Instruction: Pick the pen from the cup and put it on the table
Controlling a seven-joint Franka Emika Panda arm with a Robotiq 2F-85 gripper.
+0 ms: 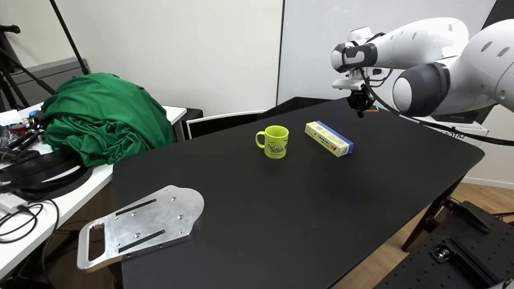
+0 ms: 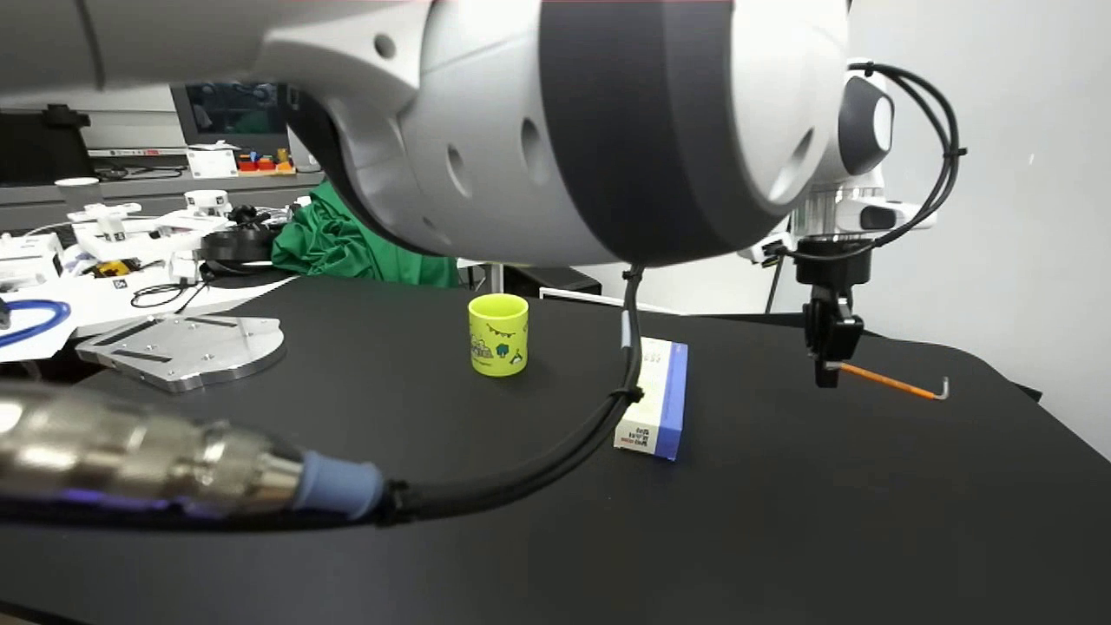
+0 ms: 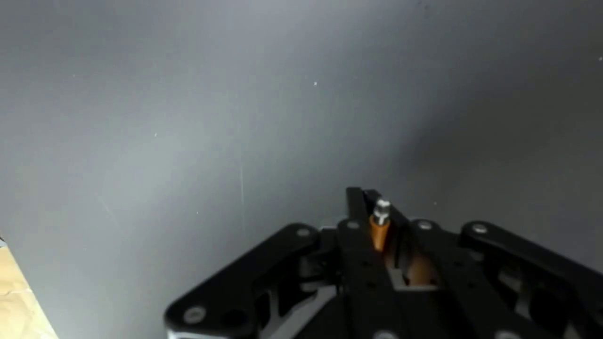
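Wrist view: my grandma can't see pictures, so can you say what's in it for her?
A black gripper pinches a thin orange stick with a shiny metal end, over a dark tabletop with a few specks and faint scratches. In the bottom left corner, a pale yellow patch shows past the tabletop's edge.

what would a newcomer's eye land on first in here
Probably the yellow-green mug, standing upright and bright against the black table. Next, the green cloth heaped on the white desk beside the table, and the white robot arm looming across the top of an exterior view. A closer look finds an orange rod, bent at its end, held in the hand over the table.
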